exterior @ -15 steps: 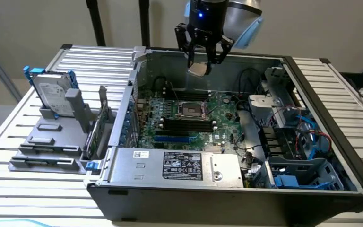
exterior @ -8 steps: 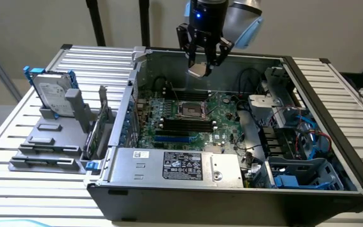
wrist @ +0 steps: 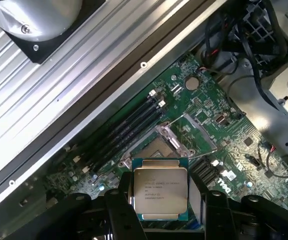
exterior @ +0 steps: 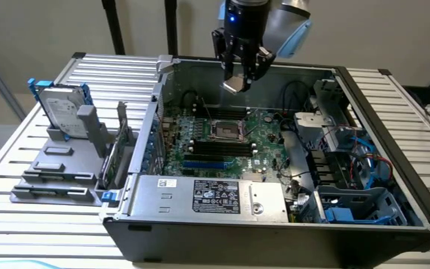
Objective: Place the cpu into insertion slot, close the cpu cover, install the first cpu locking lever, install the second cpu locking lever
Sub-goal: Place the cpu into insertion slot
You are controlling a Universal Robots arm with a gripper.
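My gripper (exterior: 239,78) hangs above the open computer case, shut on the cpu (exterior: 232,85), which is tilted with a pale face showing. In the wrist view the cpu (wrist: 160,192) shows its silver-grey top with printed text, clamped between the black fingers (wrist: 115,210). The insertion slot (exterior: 226,130) is a dark square socket on the green board, well below the chip and slightly toward the exterior view's left. The same insertion slot (wrist: 156,148) lies just beyond the held chip. The cpu cover (wrist: 199,131) stands swung up off the socket.
Long black memory sticks (exterior: 215,148) lie in front of the socket. A power supply (exterior: 208,196) fills the case's front, and a blue drive cage (exterior: 364,207) and cables sit at the exterior view's right. A hard drive (exterior: 64,115) stands on grey caddies outside.
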